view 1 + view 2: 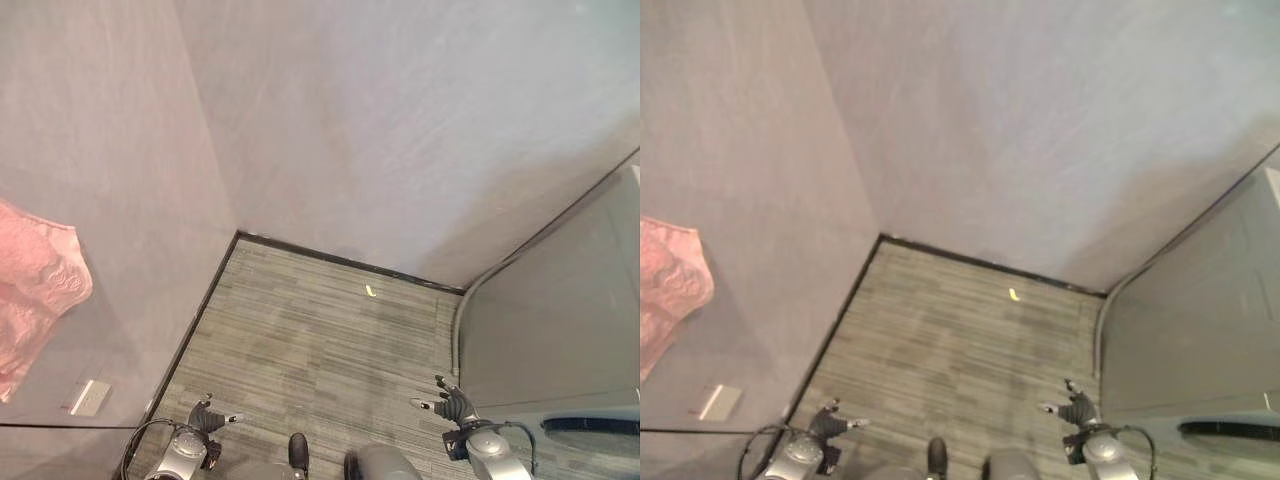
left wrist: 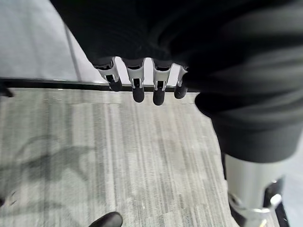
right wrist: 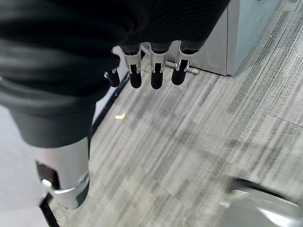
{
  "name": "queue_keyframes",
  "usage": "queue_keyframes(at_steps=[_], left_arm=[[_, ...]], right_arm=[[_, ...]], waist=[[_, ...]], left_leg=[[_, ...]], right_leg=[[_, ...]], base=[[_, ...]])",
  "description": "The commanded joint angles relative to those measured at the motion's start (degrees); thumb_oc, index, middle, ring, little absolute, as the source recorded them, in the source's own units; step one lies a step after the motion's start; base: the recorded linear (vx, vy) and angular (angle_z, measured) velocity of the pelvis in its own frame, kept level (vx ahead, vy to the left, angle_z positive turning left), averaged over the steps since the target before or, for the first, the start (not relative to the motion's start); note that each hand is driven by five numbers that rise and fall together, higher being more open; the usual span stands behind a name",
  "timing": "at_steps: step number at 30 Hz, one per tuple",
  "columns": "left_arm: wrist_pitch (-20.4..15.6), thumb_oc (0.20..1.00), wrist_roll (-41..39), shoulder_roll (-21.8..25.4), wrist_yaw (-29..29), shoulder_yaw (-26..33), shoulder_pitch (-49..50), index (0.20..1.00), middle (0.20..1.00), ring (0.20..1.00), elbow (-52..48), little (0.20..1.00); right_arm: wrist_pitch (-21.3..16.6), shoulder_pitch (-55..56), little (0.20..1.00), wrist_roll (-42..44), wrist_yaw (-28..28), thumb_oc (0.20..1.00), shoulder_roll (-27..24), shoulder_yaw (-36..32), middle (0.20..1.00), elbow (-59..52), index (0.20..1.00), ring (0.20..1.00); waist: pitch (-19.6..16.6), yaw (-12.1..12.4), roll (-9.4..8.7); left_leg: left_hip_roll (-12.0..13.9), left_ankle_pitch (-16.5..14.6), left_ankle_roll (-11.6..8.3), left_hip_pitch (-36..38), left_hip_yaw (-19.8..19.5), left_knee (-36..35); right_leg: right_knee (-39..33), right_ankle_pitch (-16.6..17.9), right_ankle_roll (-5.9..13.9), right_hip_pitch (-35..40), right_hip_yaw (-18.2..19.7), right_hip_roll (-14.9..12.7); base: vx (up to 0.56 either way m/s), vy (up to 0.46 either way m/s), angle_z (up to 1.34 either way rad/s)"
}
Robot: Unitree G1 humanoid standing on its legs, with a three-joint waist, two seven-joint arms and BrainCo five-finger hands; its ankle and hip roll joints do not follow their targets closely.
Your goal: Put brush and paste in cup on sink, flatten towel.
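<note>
1. Fingers of both hands hang relaxed and empty: in the left eye view the left hand sits low at the left and the right hand low at the right, over a striped grey floor in a wall corner. A pink towel hangs crumpled against the left wall; a white socket plate sits below it. A small yellow scrap lies near the far skirting.
2. Right eye view: same corner; a grey cabinet stands at the right.
3. Left wrist view: fingers straight, holding nothing, floor beyond.
4. Right wrist view: fingers loosely extended, empty; the scrap lies on the floor past them.

Judgement: no brush, paste, cup or sink is visible, so no step has begun. Next, the robot likely must turn to find the sink, or go left to the towel.
</note>
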Motion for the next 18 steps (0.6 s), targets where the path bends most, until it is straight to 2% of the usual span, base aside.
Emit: queue_keyframes(at_steps=[1,2,3,4,5,6,7,9,11,15,16,17,18], left_arm=[[-1.28,1.0,1.37,1.85,0.53,0.5,-0.98,1.0,1.0,1.0,-0.5,1.0],[-1.43,1.0,1.51,1.59,0.4,0.34,-0.93,1.0,1.0,1.0,-0.3,1.0],[-1.71,1.0,1.89,1.33,0.17,-0.25,-0.59,1.0,1.0,1.0,0.0,1.0],[-1.71,1.0,1.89,1.31,0.17,-0.25,-0.57,1.0,1.0,1.0,-0.01,1.0],[-1.86,1.0,2.69,1.04,-0.39,-1.45,-0.66,1.0,1.0,1.0,0.58,1.0],[-1.86,1.0,2.69,1.03,-0.38,-1.47,-0.64,1.0,1.0,1.0,0.58,1.0],[-2.01,1.0,2.9,0.59,-0.5,-1.82,-0.36,1.0,1.0,1.0,0.97,1.0],[-1.98,1.0,2.73,0.5,-0.31,-1.68,-0.24,1.0,1.0,1.0,1.25,1.0],[-2.27,1.0,1.54,0.45,0.32,-0.96,0.53,1.0,1.0,1.0,1.4,1.0],[-2.41,1.0,0.2,0.64,0.88,-0.08,1.76,1.0,1.0,1.0,-0.11,1.0],[-2.53,1.0,-0.08,0.51,1.02,0.17,1.89,1.0,1.0,1.0,-0.55,1.0],[-2.51,1.0,-0.08,0.5,1.02,0.17,1.92,1.0,1.0,1.0,-0.58,1.0],[-2.57,1.0,-0.15,0.39,1.33,0.39,1.98,1.0,1.0,1.0,-1.07,1.0]], right_arm=[[-1.66,0.09,1.0,-0.07,-0.74,1.0,-2.3,-1.96,1.0,-3.51,1.0,1.0],[-1.67,0.52,1.0,-0.25,-0.71,1.0,-2.54,-1.98,1.0,-3.41,1.0,1.0],[-1.7,1.35,1.0,-0.42,-0.63,1.0,-2.98,-2.09,1.0,-2.9,1.0,1.0],[-1.73,1.35,1.0,-0.41,-0.63,1.0,-3.0,-2.08,1.0,-2.87,1.0,1.0],[-1.75,2.5,1.0,-0.04,-0.48,1.0,-3.32,-2.41,1.0,-2.34,1.0,1.0],[-1.78,2.53,1.0,-0.04,-0.48,1.0,-3.33,-2.41,1.0,-2.33,1.0,1.0],[-1.75,3.12,1.0,-0.79,0.1,1.0,-3.83,-1.92,1.0,-3.26,1.0,1.0],[-1.79,2.64,1.0,-1.12,0.04,1.0,-3.98,-1.42,1.0,-2.7,1.0,1.0],[-1.88,1.25,1.0,-1.78,0.18,1.0,-4.55,0.02,1.0,-2.35,1.0,1.0],[-2.16,1.08,1.0,-2.43,0.52,1.0,-5.91,0.9,1.0,-4.55,1.0,1.0],[-2.27,1.37,1.0,-2.21,0.56,1.0,-6.16,0.68,1.0,-4.75,1.0,1.0],[-2.28,1.38,1.0,-2.21,0.56,1.0,-6.18,0.69,1.0,-4.74,1.0,1.0],[-2.37,1.48,1.0,-2.15,0.5,1.0,-6.53,0.32,1.0,-5.52,1.0,1.0]], waist=[[2.17,-2.54,-1.44],[2.38,-2.85,-1.53],[2.48,-3.38,-1.74],[2.52,-3.58,-1.66],[2.23,-4.28,-1.75],[2.29,-4.49,-1.73],[1.52,-4.41,-1.72],[1.27,-4.26,-1.72],[0.41,-3.09,-1.54],[0.12,-2.85,-1.42],[0.36,-2.77,-1.32],[0.38,-2.89,-1.27],[0.94,-3.19,-1.15]], left_leg=[[-2.7,-1.92,-7.46,2.47,1.19,2.48],[-3.18,-2.16,-7.52,3.36,-0.88,2.27],[-4.18,-2.16,-7.75,4.36,-4.86,2.59],[-4.14,-2.21,-7.75,4.41,-5.09,2.63],[-5.28,-2.1,-8.27,4.95,-9.63,3.61],[-5.28,-2.12,-8.27,5.02,-9.86,3.67],[-5.49,-2.1,-8.39,5.35,-12.28,4.13],[-5.41,-1.89,-8.69,5.27,-12.78,4.24],[-5.12,-1.87,-9.42,4.64,-14.13,5.75],[-5.48,-2.01,-10.98,3.59,-16.18,11.26],[-5.59,-0.91,-12.18,2.84,-15.18,13.31],[-5.62,-1.07,-12.18,2.7,-15.27,13.63],[-4.82,-0.03,-13.59,0.98,-11.04,17.31]], right_leg=[[-2.63,6.84,2.98,2.1,2.77,1.17],[-3.64,7.97,3.28,0.98,3.56,1.65],[-4.18,9.28,3.7,-0.27,6.13,2.89],[-4.16,9.2,3.68,-0.19,5.91,2.86],[-3.22,9.49,3.72,0.4,9.79,3.7],[-3.23,9.42,3.69,0.53,9.57,3.62],[-4.49,9.51,2.73,2.41,8.4,2.73],[-4.62,9.72,2.57,2.79,8.0,2.61],[-4.75,8.98,1.76,3.52,6.03,2.11],[-4.61,7.01,0.08,5.13,4.66,2.19],[-4.92,6.85,-0.14,5.87,4.05,2.05],[-4.97,6.86,-0.13,5.92,3.93,2.03],[-5.54,6.46,-0.18,7.29,2.57,1.39]], base=[[0.12,-0.031,1.04],[0.23,-0.072,1.48],[0.18,-0.057,1.39],[0.22,-0.088,1.81],[0.1,-0.048,1.58],[0.19,-0.115,2.12],[0.12,-0.104,1.73],[0.11,-0.108,1.05],[0.13,-0.136,0.37],[0.14,-0.11,0.68],[0.08,-0.043,0.72],[0.05,-0.035,0.61],[0.08,-0.088,0.6]])
